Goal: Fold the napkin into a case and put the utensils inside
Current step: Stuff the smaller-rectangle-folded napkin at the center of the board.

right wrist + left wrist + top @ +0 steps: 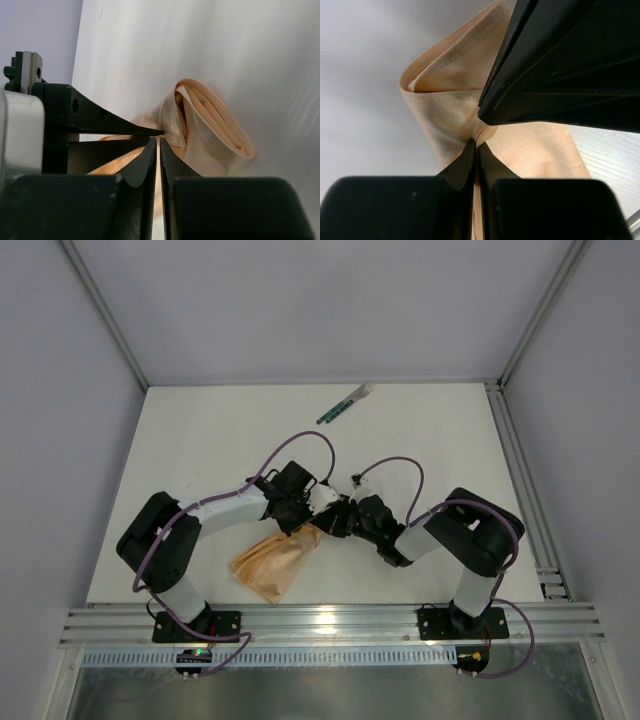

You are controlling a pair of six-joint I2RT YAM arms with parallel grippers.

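The peach-tan napkin [275,562] lies folded at the table's near middle, its far end pinched by both grippers. My left gripper [312,517] is shut on its cloth; in the left wrist view the napkin [450,105] rises in a loop beyond my closed gripper [476,146]. My right gripper [330,520] meets it tip to tip and is also shut on the napkin [210,125], with a thin strip of cloth between its fingers [158,142]. The utensils [343,405], green-handled with pale ends, lie together at the far middle of the table.
The white table [200,450] has metal rails at the near edge [330,622] and right side [520,480]. The left gripper's black body [85,117] fills the left of the right wrist view, and the right gripper's body [570,60] fills the left wrist view's upper right.
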